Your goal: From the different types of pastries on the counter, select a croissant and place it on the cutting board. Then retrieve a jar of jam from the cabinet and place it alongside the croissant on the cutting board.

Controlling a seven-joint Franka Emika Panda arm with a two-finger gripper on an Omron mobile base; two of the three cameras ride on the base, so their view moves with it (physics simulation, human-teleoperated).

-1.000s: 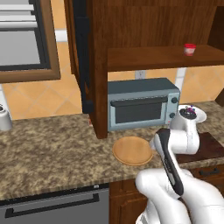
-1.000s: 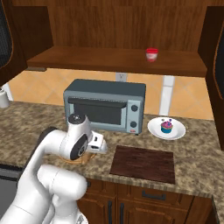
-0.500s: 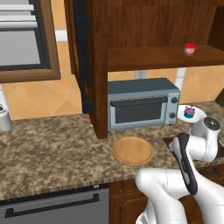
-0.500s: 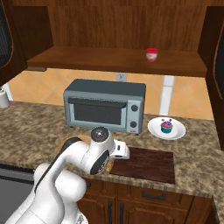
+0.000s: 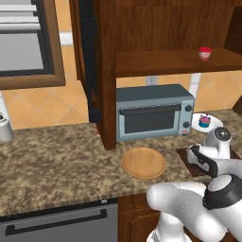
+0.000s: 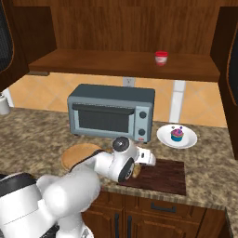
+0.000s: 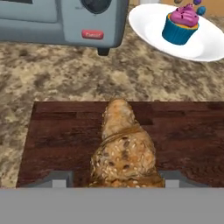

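Observation:
The golden-brown croissant [image 7: 123, 148] sits between my gripper's [image 7: 117, 180] two finger tips, which are open around it. It is low over the left half of the dark cutting board [image 7: 188, 144]; I cannot tell whether it touches the wood. In the right base view my gripper [image 6: 139, 166] hangs over the board's [image 6: 162, 176] left end, and a bit of croissant [image 6: 136, 171] shows under the hand. The red jar of jam [image 6: 161, 58] stands on the cabinet shelf [image 6: 116, 65], high above. From the left base view the jar [image 5: 204, 53] is at the shelf's right.
A blue-wrapped cupcake [image 7: 181, 22] sits on a white plate [image 6: 162, 137] beyond the board's right end. The grey toaster oven [image 6: 111, 111] stands right behind the board. A round tan wooden plate [image 5: 143, 162] lies to the left on the granite counter [image 5: 56, 156].
The arm has swung right from over the round plate to over the cutting board, carrying the croissant with it.

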